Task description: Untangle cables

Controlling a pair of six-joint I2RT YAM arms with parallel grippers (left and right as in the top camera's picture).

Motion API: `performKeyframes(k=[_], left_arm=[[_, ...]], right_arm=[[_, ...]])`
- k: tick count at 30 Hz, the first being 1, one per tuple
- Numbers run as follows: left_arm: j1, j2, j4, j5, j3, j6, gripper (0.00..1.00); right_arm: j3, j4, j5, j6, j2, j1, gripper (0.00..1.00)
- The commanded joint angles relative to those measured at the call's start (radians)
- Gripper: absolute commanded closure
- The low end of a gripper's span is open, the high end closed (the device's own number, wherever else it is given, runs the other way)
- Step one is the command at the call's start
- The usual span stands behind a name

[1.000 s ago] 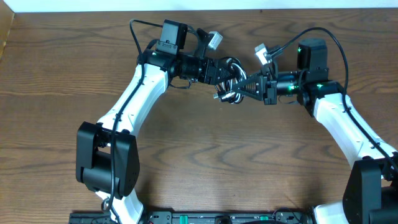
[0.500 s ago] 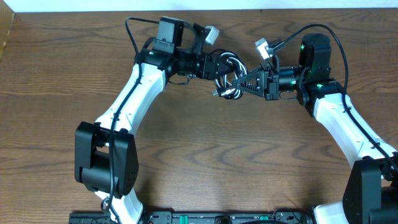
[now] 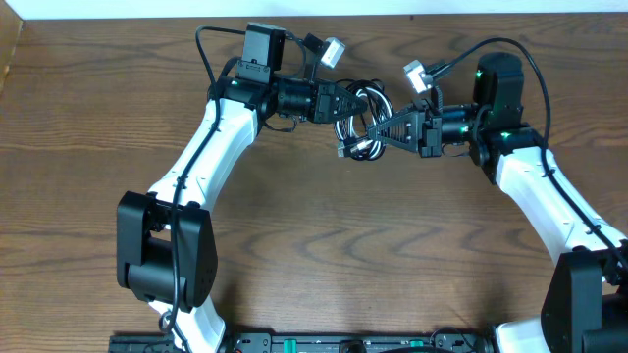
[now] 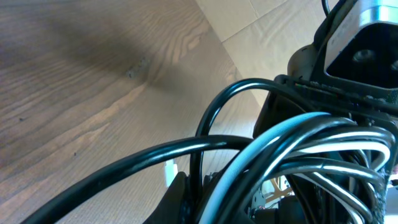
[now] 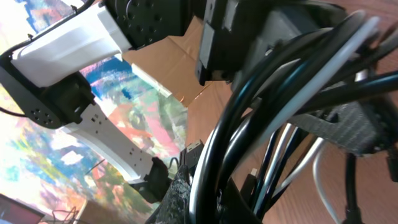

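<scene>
A knot of thin black and white cables hangs between my two grippers above the far middle of the table. My left gripper is shut on the knot's upper left side. My right gripper is shut on its right side. In the left wrist view black and light grey cable loops fill the frame right at the fingers. In the right wrist view black and white cable strands run between the fingers, with the left arm behind them. A small plug end pokes out at the knot's lower left.
The brown wooden table spreads below both arms. A white wall edge runs along the far side of the table. The arms' own thick black cables with grey connectors loop above the wrists.
Both grippers, still holding the cable knot, have lifted it slightly toward the far edge. The left wrist has turned a little.
</scene>
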Motion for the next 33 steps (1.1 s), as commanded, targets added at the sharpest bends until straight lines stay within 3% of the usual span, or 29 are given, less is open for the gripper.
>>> performKeyframes(k=[1, 7, 9, 13, 18, 22, 26, 33], left_arm=[[0.000, 0.013, -0.005, 0.002, -0.003, -0.026, 0.93], [0.008, -0.012, -0.134, -0.276, -0.003, -0.042, 0.92], [0.008, -0.031, -0.191, -0.350, -0.003, -0.031, 0.93], [0.008, -0.071, -0.263, -0.388, -0.003, 0.011, 0.93], [0.002, -0.110, -0.320, -0.388, -0.003, 0.011, 0.93], [-0.005, -0.132, -0.353, -0.388, -0.003, 0.010, 0.93], [-0.008, -0.134, -0.380, -0.388, -0.003, 0.010, 0.93], [-0.036, -0.134, -0.401, -0.380, -0.003, -0.039, 0.93]], right_arm=[[0.007, -0.032, 0.058, 0.006, -0.012, -0.023, 0.99], [0.007, -0.341, 0.549, 0.006, -0.012, -0.069, 0.89], [0.007, -0.449, 0.734, 0.006, -0.012, -0.073, 0.79], [0.007, -0.560, 0.915, 0.005, -0.012, -0.072, 0.67], [0.007, -0.585, 0.928, -0.003, -0.012, -0.072, 0.50], [0.008, -0.542, 0.691, -0.134, -0.012, -0.072, 0.38], [0.008, -0.517, 0.551, -0.167, -0.012, -0.069, 0.36], [0.007, -0.503, 0.636, -0.134, -0.012, 0.029, 0.38]])
